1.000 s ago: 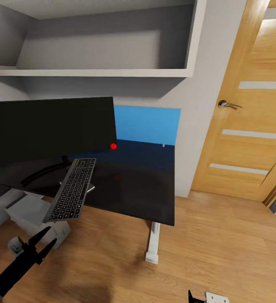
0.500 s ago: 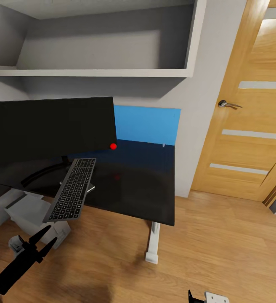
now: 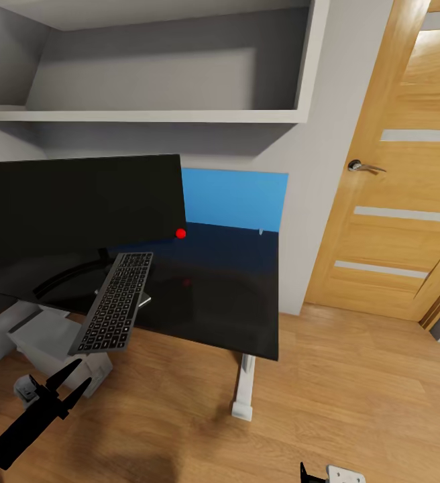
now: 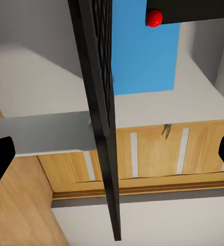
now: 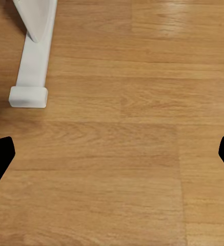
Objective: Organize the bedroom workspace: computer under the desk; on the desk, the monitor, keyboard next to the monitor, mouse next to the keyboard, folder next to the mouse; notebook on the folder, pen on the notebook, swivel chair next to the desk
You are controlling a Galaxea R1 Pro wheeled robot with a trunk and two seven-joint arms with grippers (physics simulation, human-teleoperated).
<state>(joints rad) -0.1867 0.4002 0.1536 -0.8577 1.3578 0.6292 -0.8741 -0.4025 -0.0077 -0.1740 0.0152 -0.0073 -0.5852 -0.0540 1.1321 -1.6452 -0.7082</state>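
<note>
Wood floor (image 3: 354, 402) open to the right of the desk (image 3: 233, 302) | keyboard (image 3: 115, 301) overhangs the front edge beside the monitor (image 3: 79, 201), blue desk panel upright at the wall | left gripper (image 3: 66, 382) spread wide and empty below the keyboard | right gripper (image 5: 112, 148) spread wide over bare floor near the white pedestal leg (image 5: 32, 61)

Glossy black desk (image 3: 233, 302), wood-grain floor (image 3: 354, 402), wooden door (image 3: 401, 201), matt grey shelf (image 3: 146, 115)

We see the monitor (image 3: 79, 204) cut off at the head view's left edge, its screen hiding part of the blue desk panel. Most of the right gripper (image 3: 305, 473) falls below the frame.
</note>
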